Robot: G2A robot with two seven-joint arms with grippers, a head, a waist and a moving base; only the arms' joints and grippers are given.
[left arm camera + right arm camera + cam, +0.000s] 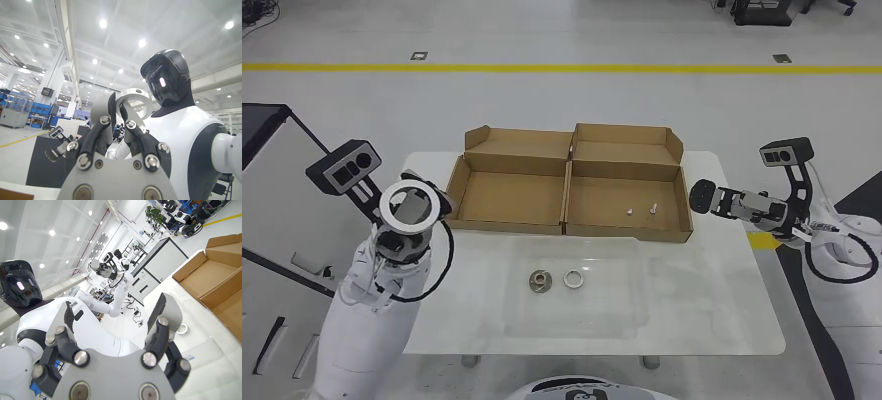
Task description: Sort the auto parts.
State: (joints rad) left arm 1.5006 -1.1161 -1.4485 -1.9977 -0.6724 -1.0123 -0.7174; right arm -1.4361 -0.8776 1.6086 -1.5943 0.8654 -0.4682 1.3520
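Note:
My left gripper (118, 107) is shut on the rim of a large silver ring (139, 101), held high and pointing upward off the table's left edge; the same ring (409, 205) faces the top camera. My right gripper (115, 311) is open with nothing between its fingers and hovers off the table's right edge (704, 196). A grey flanged part (539, 283) and a small white ring (573, 281) lie side by side near the table's middle. The white ring (183, 330) also lies beyond my right fingers. Two small bolts (640, 210) rest in the right cardboard box (628, 205).
The left cardboard box (510, 196) stands beside the right one at the back of the white table (692, 310), both with lids folded back. A clear mat (577, 305) lies under the loose parts. A light grey cabinet (262, 130) stands at the left.

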